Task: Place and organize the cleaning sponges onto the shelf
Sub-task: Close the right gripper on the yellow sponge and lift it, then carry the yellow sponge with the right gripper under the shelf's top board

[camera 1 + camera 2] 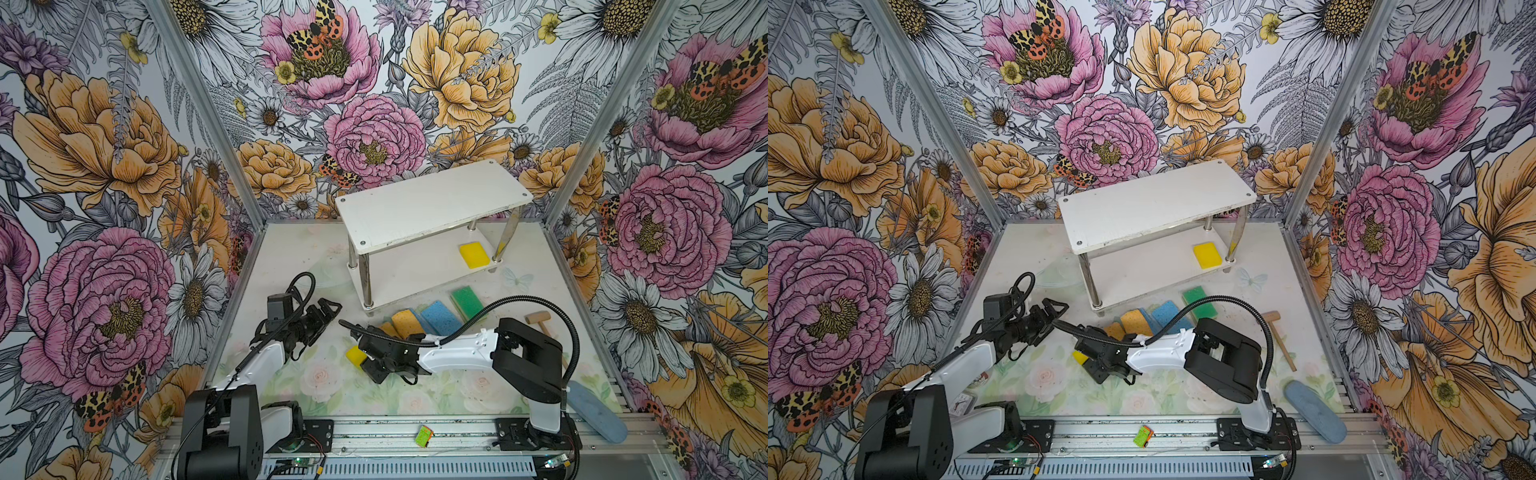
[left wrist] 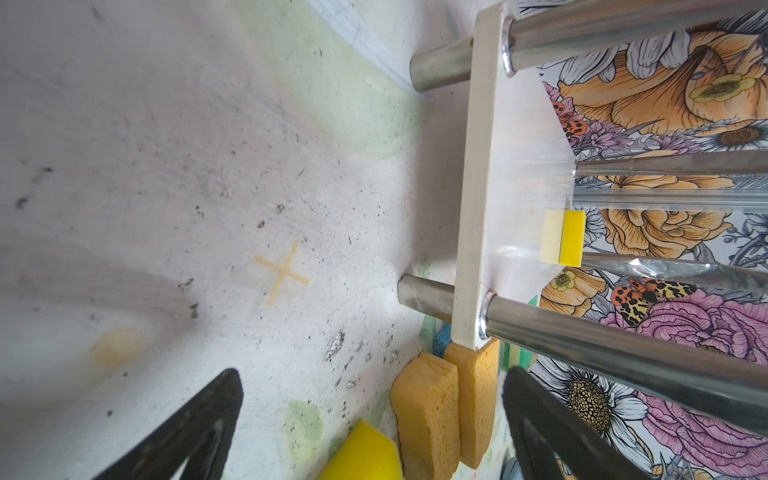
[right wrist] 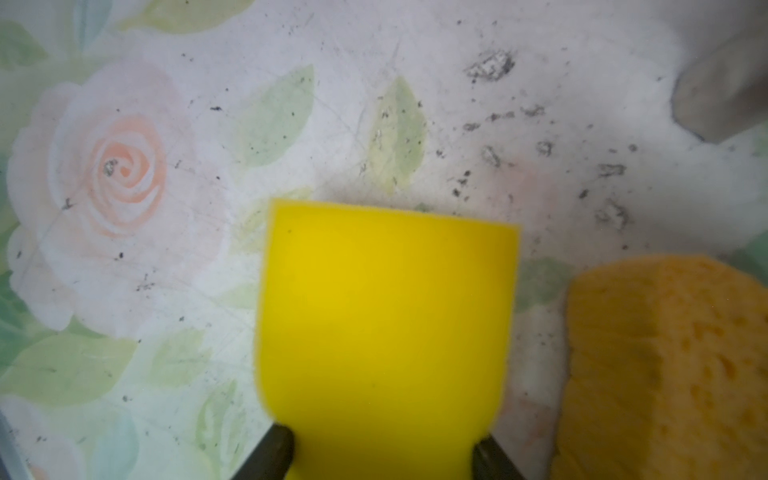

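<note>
step: pick-up of the second yellow sponge; grasp looked made, lift not confirmed
right hand [image 3: 382, 455]: clenched on the loose yellow sponge [image 3: 386, 324]; in the wrist view its fingers [image 3: 276, 453] pressed one into each side and the foam was pinched narrower there
loose yellow sponge: front-centre of the bench [image 1: 457, 386], just beside the orange sponges [image 1: 405, 322]; couldn't tell if it was off the surface
left hand [image 1: 332, 307]: released, empty, near the shelf's front-left leg, apart from the sponges
shelf [image 1: 432, 208]: back of the bench; lower board held the shelved yellow sponge [image 1: 474, 254] at its right end
other sponges: orange sponges, blue sponges [image 1: 440, 318] and green sponge [image 1: 466, 300] lay overlapped in a row just in front of the shelf
progress: early, one sponge seen shelved
next move: probably lift clear of the orange neighbour, carry low under the top board, set down beside the shelved yellow sponge
needs: flat entry between the chrome legs, no bump on the top board
</note>
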Action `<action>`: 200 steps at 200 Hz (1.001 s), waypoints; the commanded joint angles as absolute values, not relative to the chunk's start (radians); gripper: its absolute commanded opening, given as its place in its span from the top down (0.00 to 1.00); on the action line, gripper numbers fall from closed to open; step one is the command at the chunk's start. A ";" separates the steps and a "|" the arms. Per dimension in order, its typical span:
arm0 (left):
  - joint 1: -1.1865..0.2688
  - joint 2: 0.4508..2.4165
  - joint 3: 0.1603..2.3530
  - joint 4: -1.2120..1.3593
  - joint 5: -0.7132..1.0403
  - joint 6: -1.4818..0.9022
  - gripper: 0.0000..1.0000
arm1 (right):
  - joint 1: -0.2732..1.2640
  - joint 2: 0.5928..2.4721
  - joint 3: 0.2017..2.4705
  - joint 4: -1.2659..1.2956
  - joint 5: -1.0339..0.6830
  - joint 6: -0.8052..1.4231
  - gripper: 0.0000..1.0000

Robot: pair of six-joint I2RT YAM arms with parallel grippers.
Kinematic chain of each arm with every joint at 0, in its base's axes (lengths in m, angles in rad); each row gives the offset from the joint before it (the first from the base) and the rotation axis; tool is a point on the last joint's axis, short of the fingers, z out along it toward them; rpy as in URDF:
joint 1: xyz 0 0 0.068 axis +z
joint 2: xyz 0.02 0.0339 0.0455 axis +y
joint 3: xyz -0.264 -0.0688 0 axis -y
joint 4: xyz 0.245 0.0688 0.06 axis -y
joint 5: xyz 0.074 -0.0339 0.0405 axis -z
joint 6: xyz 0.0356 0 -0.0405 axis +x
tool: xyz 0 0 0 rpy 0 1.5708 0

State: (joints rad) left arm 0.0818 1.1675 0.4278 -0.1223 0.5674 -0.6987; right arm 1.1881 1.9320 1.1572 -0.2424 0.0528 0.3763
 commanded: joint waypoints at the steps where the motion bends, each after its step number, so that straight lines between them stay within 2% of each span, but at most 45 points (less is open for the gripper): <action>1: 0.094 1.166 0.423 -0.116 0.583 -0.665 0.01 | 1.192 1.888 1.134 -0.218 0.055 0.370 0.53; 53: 0.095 1.147 0.419 -0.114 0.584 -0.676 0.01 | 1.186 1.798 1.112 -0.198 0.019 0.338 0.57; 101: 0.106 1.131 0.421 -0.122 0.581 -0.679 0.01 | 1.133 1.621 1.048 -0.198 -0.013 0.301 0.59; 146: 0.111 1.131 0.421 -0.114 0.591 -0.678 0.01 | 0.971 1.412 0.895 -0.201 -0.014 0.274 0.60; 200: 0.116 1.134 0.419 -0.106 0.601 -0.677 0.01 | 0.698 1.223 0.774 -0.206 -0.058 0.209 0.60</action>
State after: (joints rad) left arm 0.1081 1.1454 0.4278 -0.1257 0.5739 -0.6971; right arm 0.7906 1.2865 0.7956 -0.2123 -0.0238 0.2588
